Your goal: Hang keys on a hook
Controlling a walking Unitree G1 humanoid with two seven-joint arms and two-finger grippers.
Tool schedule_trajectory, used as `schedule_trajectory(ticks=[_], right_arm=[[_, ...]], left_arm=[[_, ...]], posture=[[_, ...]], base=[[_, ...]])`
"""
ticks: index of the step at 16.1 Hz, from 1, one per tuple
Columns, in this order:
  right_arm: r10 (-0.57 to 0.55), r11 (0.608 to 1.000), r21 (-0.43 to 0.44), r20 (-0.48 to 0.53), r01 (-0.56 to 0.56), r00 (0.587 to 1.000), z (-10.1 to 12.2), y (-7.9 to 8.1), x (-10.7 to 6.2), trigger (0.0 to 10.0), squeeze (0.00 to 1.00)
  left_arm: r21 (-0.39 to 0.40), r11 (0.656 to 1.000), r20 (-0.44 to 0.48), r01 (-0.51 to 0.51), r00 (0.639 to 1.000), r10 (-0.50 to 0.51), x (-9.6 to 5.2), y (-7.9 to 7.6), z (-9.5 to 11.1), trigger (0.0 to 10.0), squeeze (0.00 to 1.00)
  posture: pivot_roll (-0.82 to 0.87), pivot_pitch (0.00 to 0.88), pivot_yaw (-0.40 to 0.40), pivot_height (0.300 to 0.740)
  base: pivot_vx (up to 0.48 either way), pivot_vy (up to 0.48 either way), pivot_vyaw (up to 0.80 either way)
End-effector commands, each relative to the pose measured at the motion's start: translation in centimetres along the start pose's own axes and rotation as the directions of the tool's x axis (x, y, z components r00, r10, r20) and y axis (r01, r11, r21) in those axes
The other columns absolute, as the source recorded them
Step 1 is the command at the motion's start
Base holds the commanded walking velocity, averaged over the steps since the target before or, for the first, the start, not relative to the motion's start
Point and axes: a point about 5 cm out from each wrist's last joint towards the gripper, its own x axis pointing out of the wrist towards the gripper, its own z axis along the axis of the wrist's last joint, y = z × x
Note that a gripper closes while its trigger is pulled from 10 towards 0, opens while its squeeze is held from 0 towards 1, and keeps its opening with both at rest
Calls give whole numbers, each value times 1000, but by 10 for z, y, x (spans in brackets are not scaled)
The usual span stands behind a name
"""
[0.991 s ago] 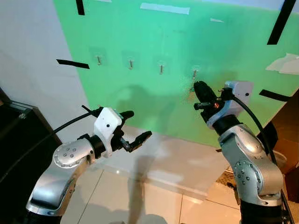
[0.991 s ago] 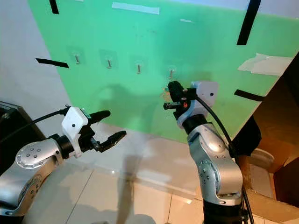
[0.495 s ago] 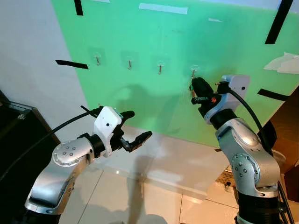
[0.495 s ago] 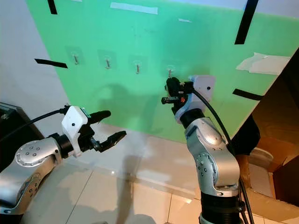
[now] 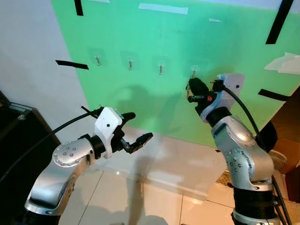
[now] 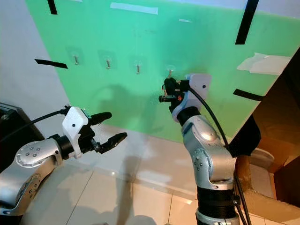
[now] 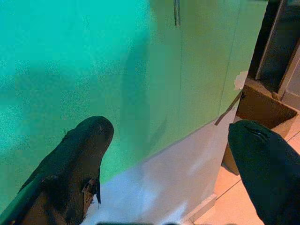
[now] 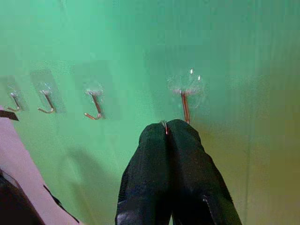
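Note:
A row of several small metal hooks is stuck on the green wall (image 5: 154, 37). The rightmost hook (image 8: 185, 105) has my right gripper (image 8: 166, 127) raised just under it, fingertips almost at its stem. That gripper is shut on the keys, of which a thin bit of metal ring (image 8: 164, 124) pokes out between the tips. In the left eye view the right gripper (image 5: 191, 85) sits just below that hook (image 5: 193, 72). My left gripper (image 5: 141, 124) is held out lower down, away from the wall, open and empty.
Black tape strips (image 5: 72, 64) and white tape (image 5: 163, 8) mark the wall. A dark cabinet (image 5: 16, 131) stands at the left. A brown cardboard box (image 6: 276, 154) is at the right. A white baseboard band (image 5: 173, 159) runs below the green sheet, above the tiled floor.
My right gripper has shifted slightly left with the keys, still just under the rightmost hook. The left arm has stayed still.

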Motion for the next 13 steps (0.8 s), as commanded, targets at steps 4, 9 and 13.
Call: schedule_trajectory(ticks=[4, 9, 13], right_arm=[[-11, 1000, -1, 34, 11, 999, 8, 0, 7, 10000, 0], [-97, 995, 21, 27, 96, 995, 6, -11, 10, 10000, 0], [-204, 977, 66, 2, 203, 979, 2, -25, 11, 10000, 0]], left_arm=[[25, 1000, 9, 12, 1000, -12, 0, -1, 6, 10000, 0], [23, 1000, 8, 13, 1000, -13, 0, -1, 6, 10000, 0], [24, 1000, 8, 15, 1000, -16, 0, -1, 6, 10000, 0]], posture=[[21, 0, 9, 740], [20, 0, 11, 740], [23, 0, 10, 740]], base=[[0, 0, 0], [0, 0, 0], [0, 0, 0]])
